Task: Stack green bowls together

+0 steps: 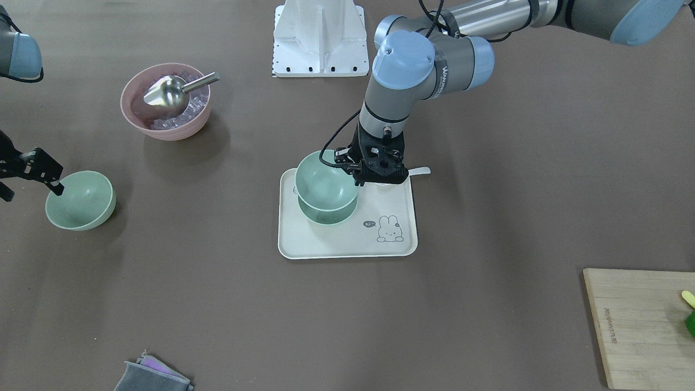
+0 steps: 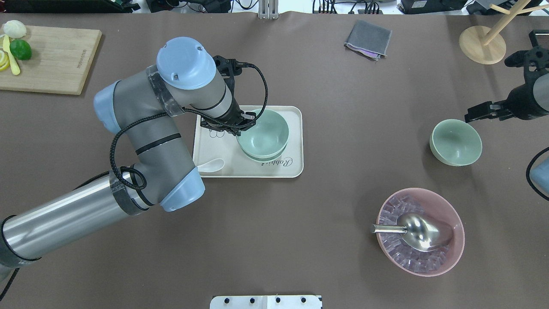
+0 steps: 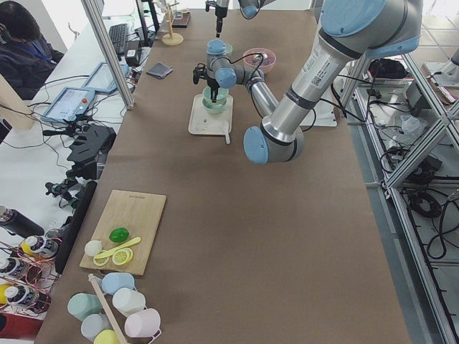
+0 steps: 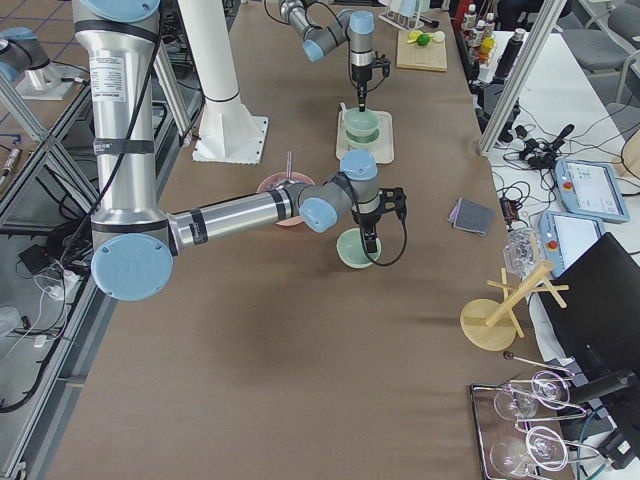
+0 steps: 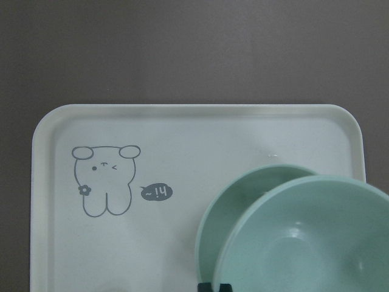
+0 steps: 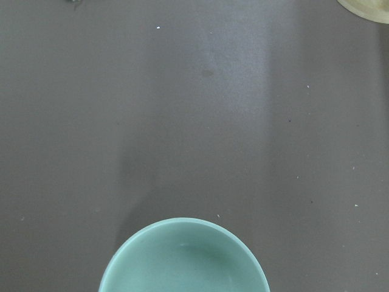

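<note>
1. Take the tray (image 1: 347, 247) as the reference. Find the lower green bowl (image 1: 330, 216) resting on it, beside the rabbit print (image 1: 388, 228).
2. Note the left gripper (image 1: 365, 178) pinching the rim of the upper green bowl (image 1: 324, 184). Read this bowl as held over the tray, overlapping the lower one but off-centre. Cannot tell whether the two bowls touch.
3. Find the third green bowl (image 2: 456, 141) upright on the table, well apart from the tray on the robot's right side.
4. Note the right gripper (image 2: 474, 115) well above that bowl's rim. Its fingers are spread.
5. Disregard the pink bowl (image 2: 454, 253) with its metal scoop (image 2: 418, 231), also well apart from the tray.
6. Expect light, stiff, thin-walled bowls with a smooth matte surface. These are likely to slip or tilt under a one-sided pinch and unlikely to deform.
7. Take hold at the rim, one finger inside the wall and one outside. Keep the bowl level and centre it over the bowl on the tray before letting go.
</note>
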`<control>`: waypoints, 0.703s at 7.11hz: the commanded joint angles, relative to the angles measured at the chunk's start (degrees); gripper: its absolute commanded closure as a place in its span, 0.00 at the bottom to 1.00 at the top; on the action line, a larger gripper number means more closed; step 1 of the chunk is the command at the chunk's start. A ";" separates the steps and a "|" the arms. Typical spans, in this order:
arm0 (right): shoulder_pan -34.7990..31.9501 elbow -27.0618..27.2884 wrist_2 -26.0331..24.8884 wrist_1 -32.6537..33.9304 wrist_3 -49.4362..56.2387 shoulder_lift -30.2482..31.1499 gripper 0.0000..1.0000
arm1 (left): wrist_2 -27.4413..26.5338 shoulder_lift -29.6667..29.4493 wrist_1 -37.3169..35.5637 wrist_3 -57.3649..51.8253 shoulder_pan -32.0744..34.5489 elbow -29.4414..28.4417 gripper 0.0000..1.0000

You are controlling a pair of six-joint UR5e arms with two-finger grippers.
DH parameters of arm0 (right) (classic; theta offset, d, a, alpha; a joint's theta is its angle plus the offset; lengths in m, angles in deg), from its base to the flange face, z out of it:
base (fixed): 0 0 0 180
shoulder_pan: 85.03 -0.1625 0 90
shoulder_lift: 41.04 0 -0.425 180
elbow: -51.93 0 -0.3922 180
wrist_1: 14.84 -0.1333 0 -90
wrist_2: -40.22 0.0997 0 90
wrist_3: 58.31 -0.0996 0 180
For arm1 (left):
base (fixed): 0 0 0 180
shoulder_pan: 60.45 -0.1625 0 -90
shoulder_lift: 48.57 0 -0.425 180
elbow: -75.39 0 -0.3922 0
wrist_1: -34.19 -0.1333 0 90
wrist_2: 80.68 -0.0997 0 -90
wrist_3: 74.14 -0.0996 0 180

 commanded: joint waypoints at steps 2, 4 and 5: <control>0.00 0.50 -0.02 0.09 -0.03 0.19 0.00 | -1.28 -0.04 0.33 0.75 -0.86 -0.80 1.00; 0.00 0.50 -0.02 0.09 -0.03 0.19 0.00 | -1.28 -0.04 0.51 0.75 -0.77 -1.49 1.00; 0.00 0.50 0.06 0.09 -0.03 0.19 0.00 | -1.37 -0.04 0.51 0.75 -0.77 -1.50 1.00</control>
